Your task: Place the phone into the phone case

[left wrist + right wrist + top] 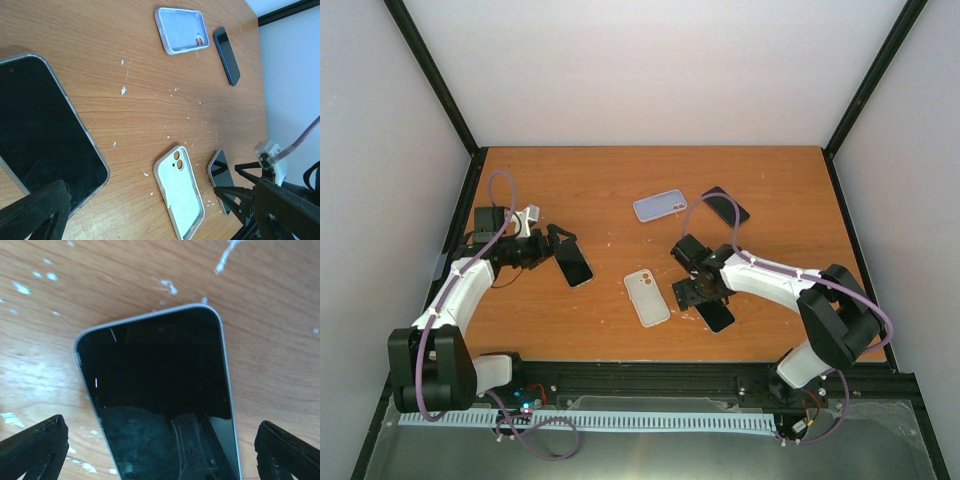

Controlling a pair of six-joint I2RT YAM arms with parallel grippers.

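A white phone case (647, 297) lies open side up at the table's middle; it also shows in the left wrist view (180, 192). A black phone (717, 315) lies screen up just right of it. My right gripper (703, 292) is open and low over this phone (155, 390), one finger (32, 447) on each side of it, not touching it. A second black phone (573, 262) lies at the left. My left gripper (550, 247) is open at its far end; one finger (35, 212) shows beside that phone (40, 135).
A lavender case (660, 205) and a dark blue phone (725, 205) lie farther back on the table (600, 180); both show in the left wrist view, the case (181, 36) and the phone (227, 55). White crumbs dot the wood.
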